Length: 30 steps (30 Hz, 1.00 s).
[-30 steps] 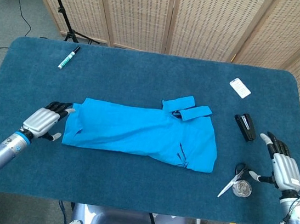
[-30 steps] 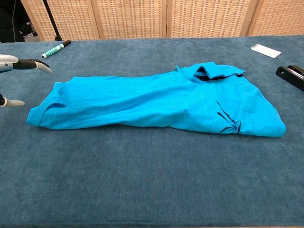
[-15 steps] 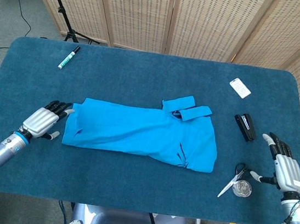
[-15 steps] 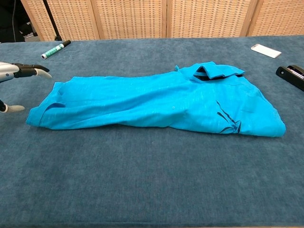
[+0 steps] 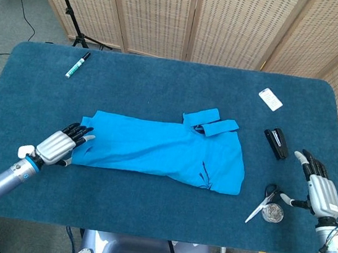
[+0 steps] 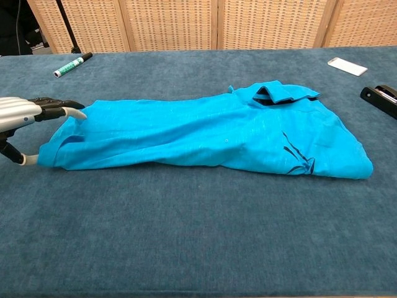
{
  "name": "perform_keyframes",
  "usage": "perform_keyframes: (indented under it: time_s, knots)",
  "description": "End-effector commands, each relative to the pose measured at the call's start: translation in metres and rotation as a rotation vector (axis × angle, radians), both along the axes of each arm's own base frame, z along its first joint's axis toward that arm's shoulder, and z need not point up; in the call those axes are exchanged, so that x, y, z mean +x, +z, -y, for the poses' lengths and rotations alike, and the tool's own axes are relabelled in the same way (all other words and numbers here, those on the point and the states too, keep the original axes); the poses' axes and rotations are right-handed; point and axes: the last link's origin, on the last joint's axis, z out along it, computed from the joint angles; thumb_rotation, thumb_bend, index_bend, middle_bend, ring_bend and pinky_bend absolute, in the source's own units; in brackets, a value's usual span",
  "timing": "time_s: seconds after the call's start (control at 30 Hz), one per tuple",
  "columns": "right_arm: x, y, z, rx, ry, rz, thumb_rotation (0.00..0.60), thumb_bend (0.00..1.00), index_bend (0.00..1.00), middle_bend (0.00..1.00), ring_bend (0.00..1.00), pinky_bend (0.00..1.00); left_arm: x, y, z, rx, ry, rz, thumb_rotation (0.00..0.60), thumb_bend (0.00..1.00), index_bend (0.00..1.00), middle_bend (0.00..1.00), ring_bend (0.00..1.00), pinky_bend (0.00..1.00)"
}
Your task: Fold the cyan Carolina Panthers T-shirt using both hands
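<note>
Chest view shows the left robot hand (image 6: pixel 25 115) with fingers apart at the T-shirt's (image 6: pixel 205 133) left edge mid-desk (image 6: pixel 186 248), and head view the right robot hand (image 5: pixel 320 191) spread and idle; next, I judge, it must pinch that edge.

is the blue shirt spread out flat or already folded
Partly folded: the T-shirt lies as a narrow band with a sleeve turned over on top; the left hand touches its end.
</note>
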Motion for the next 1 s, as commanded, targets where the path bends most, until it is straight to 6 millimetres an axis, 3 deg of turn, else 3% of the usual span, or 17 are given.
perform_keyframes:
  time_s: [0.03,0.23,0.6,1.0]
  knots:
    - [-0.0005,-0.0007,-0.0001,0.003,-0.002,0.000,0.600,0.00,0.00,0.00,0.00,0.00,0.0024,-0.0052,0.0004,-0.007,-0.011,0.010,0.600,0.34,0.13,0.00,0.00,0.00]
    - [-0.0005,-0.0003,0.0002,0.000,0.001,0.000,0.600,0.00,0.00,0.00,0.00,0.00,0.0024,-0.0069,0.0033,-0.021,-0.022,0.021,0.600,0.37,0.30,0.00,0.00,0.00]
    - [0.0001,-0.0005,-0.0002,0.001,0.005,0.002,0.600,0.00,0.00,0.00,0.00,0.00,0.0000,-0.0055,0.0072,-0.025,-0.028,0.019,0.600,0.43,0.38,0.00,0.00,0.00]
    - [0.0016,0.0002,-0.0011,0.004,0.018,0.012,0.600,0.00,0.00,0.00,0.00,0.00,-0.0043,-0.0081,0.0074,-0.029,-0.016,0.019,0.600,0.48,0.64,0.00,0.00,0.00]
